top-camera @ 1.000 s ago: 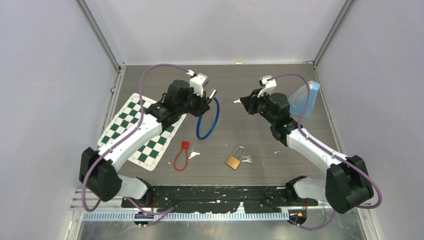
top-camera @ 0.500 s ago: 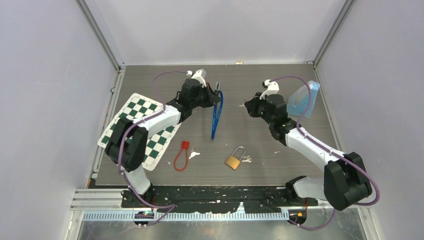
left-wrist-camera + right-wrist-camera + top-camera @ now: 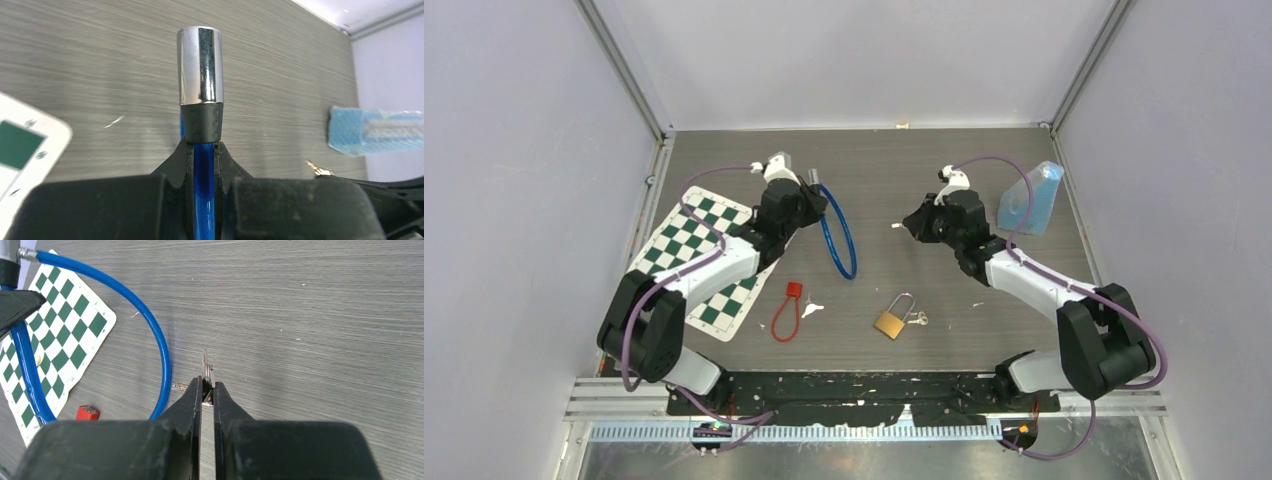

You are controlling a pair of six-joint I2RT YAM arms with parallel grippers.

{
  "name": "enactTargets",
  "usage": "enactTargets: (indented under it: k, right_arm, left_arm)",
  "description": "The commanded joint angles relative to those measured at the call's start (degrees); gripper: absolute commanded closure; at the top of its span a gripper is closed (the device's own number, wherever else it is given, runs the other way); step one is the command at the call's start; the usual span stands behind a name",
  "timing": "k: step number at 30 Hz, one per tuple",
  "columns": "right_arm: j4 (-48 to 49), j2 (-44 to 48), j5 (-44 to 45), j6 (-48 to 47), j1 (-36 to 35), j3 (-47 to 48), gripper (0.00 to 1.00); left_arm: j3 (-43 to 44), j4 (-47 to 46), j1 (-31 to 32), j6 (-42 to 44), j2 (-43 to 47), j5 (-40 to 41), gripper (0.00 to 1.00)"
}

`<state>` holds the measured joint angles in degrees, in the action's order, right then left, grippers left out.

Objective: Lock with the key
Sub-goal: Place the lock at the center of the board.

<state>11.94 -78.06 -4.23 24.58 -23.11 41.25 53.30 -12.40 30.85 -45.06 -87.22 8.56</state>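
A blue cable lock (image 3: 841, 240) with a chrome cylinder end (image 3: 815, 177) hangs in a loop from my left gripper (image 3: 807, 197). In the left wrist view the gripper (image 3: 202, 146) is shut on the blue cable (image 3: 203, 172) just below the black collar, and the chrome cylinder (image 3: 200, 62) stands upright above the fingers. My right gripper (image 3: 908, 224) is shut on a small silver key (image 3: 895, 228) and faces the loop from the right, apart from it. In the right wrist view the key (image 3: 207, 371) sticks out between the fingertips of the gripper (image 3: 207, 387), with the cable (image 3: 161, 342) to its left.
A brass padlock (image 3: 889, 321) with keys (image 3: 917, 319) lies front centre. A red cable lock (image 3: 784, 312) and a small key (image 3: 812, 309) lie to its left. A green-white chessboard mat (image 3: 686, 262) lies left. A blue transparent pack (image 3: 1031, 198) stands back right.
My left gripper has swung left and turned, carrying the blue cable lock so that its loop now hangs open to the right. My right gripper has moved slightly nearer with the key.
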Motion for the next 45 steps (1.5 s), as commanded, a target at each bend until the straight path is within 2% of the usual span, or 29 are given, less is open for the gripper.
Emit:
enactTargets:
  k: [1, 7, 11, 13, 15, 21, 24, 26, 29, 31, 35, 36, 38, 41, 45]
  right_arm:
    - [3.1, -0.2, -2.2, 1.5, 0.2, 2.8, 0.95]
    - [4.1, -2.0, -4.7, 2.9, 0.2, 3.5, 0.95]
    - [4.4, -2.2, -5.8, 4.1, 0.1, 3.4, 0.95]
    - [4.9, -2.1, -6.4, 4.4, 0.1, 3.2, 0.95]
    - [5.6, -2.4, -7.0, 4.7, 0.1, 3.2, 0.95]
    - [6.6, -4.7, -8.8, 5.8, -0.4, 3.9, 0.95]
    - [6.3, -5.4, -9.2, 5.8, -1.3, 4.4, 0.95]
    - [5.5, -6.3, -9.6, 5.7, -1.9, 5.1, 0.95]
    - [4.6, -8.4, -10.7, 5.8, -2.7, 6.5, 0.95]
    - [3.2, -10.1, -10.5, 5.6, -3.3, 8.0, 0.95]
    - [1.5, -13.2, -9.4, 5.3, -4.6, 10.3, 0.94]
    - [1.4, -13.9, -8.9, 5.2, -4.8, 10.7, 0.94]
    - [1.3, -14.7, -8.1, 4.9, -5.3, 11.4, 0.94]
    - [-0.6, -16.2, -5.8, 3.3, -6.7, 13.0, 0.94]
    - [-4.6, -20.1, 0.1, 1.4, -8.3, 15.4, 0.89]
  left_arm:
    - [-3.2, 4.8, -0.2, -0.3, 5.4, 12.8, 0.92]
    - [-2.6, 7.3, 0.4, -1.1, 2.4, 10.2, 0.89]
    - [-6.4, 10.7, 1.0, -5.5, 3.7, 16.2, 0.89]
    - [-10.7, 8.4, 1.1, -8.0, 6.3, 19.6, 0.88]
    - [-11.2, 8.8, 1.1, -7.1, 7.2, 19.5, 0.88]
    - [-5.2, 6.0, 2.5, -2.9, 1.0, 11.2, 0.88]
    - [-0.8, 3.4, 2.9, -1.9, -4.2, 3.5, 0.87]
    - [2.7, 5.2, 3.1, -1.6, -7.2, 0.0, 0.86]
    - [4.4, 5.3, 3.2, -1.5, -9.3, -1.1, 0.84]
    - [4.4, 5.5, 3.2, -0.6, -9.3, -0.3, 0.77]
    - [5.0, 9.3, 3.2, 2.3, -8.8, 2.0, 0.48]
    - [5.0, 10.5, 3.2, 2.8, -8.2, 3.4, 0.24]
    - [4.5, 12.1, 3.2, 3.6, -6.8, 6.7, 0.02]
    - [3.5, 14.6, 3.2, 5.1, -4.0, 9.8, 0.00]
    - [2.2, 16.4, 3.2, 6.9, 0.8, 12.5, 0.00]
